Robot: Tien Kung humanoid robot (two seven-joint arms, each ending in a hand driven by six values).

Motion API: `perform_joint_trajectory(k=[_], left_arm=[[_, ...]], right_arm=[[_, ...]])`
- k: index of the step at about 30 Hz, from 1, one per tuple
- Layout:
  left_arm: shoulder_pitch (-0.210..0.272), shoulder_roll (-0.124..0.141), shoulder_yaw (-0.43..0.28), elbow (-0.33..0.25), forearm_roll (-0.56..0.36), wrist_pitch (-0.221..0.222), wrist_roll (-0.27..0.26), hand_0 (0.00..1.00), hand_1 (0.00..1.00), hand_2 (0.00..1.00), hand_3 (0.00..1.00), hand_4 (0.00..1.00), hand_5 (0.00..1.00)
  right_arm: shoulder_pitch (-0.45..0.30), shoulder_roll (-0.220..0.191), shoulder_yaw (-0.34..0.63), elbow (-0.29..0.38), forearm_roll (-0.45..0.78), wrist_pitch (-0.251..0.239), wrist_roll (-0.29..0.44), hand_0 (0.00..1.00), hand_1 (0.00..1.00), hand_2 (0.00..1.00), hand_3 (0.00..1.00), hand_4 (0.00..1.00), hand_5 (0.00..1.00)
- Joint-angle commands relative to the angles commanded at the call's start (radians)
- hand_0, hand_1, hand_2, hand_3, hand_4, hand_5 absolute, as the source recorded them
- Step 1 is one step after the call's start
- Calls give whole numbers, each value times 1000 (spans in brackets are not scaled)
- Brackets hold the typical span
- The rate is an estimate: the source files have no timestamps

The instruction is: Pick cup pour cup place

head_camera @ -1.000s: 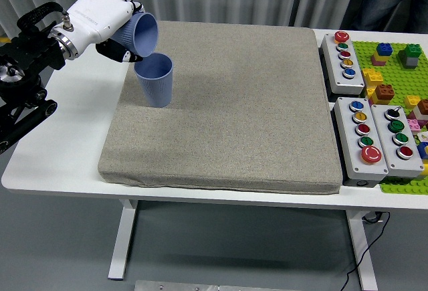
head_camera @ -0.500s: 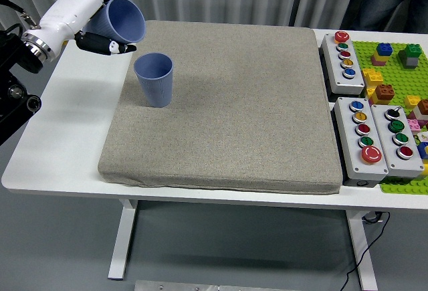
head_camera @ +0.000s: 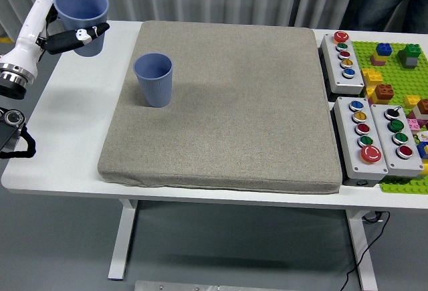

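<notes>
My left hand [head_camera: 65,31] comes in from the left edge and is shut on a blue ribbed cup [head_camera: 82,11], held upright above the white table's far left corner, mouth up. A second blue ribbed cup [head_camera: 154,79] stands upright on the grey mat [head_camera: 234,110], near its far left part, well to the right of and below the held cup. The two cups are apart. My right arm does not show.
Three grey button boxes [head_camera: 344,54] [head_camera: 361,137] [head_camera: 399,137] line the mat's right side. Beyond them lies a green baseplate [head_camera: 401,77] with coloured bricks. A person's dark trousers [head_camera: 394,0] show at the top right. The table's near edge [head_camera: 200,194] crosses the lower middle of the picture.
The left hand has swung the held cup back from a tilted pouring pose over the standing cup to upright, moving it left and away. The standing cup has not moved.
</notes>
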State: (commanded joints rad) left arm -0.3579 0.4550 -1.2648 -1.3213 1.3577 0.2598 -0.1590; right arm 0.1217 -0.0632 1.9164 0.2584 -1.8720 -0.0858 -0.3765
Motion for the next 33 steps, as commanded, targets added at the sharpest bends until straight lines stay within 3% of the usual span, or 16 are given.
perform_joint_trajectory(k=[5, 13, 21, 33], left_arm=[[128, -71, -44, -69, 32, 54, -24, 522, 453, 479, 527, 861, 180], [224, -126, -5, -117, 34, 123, -62, 523, 455, 481, 528, 860, 181], [272, -154, 84, -139, -2, 182, -81, 523, 454, 480, 534, 858, 190], [275, -182, 172, -102, -41, 234, -117, 524, 460, 486, 534, 858, 192]], right_arm=[[-2, 2, 4, 0, -3, 0, 0, 646, 637, 551, 587, 2, 34], [-5, 1, 7, 0, -9, 2, 1, 646, 638, 551, 587, 2, 32], [-6, 1, 5, 1, -8, 2, 0, 647, 638, 551, 587, 2, 31], [-8, 5, 1, 2, -8, 2, -2, 647, 637, 551, 587, 2, 29]])
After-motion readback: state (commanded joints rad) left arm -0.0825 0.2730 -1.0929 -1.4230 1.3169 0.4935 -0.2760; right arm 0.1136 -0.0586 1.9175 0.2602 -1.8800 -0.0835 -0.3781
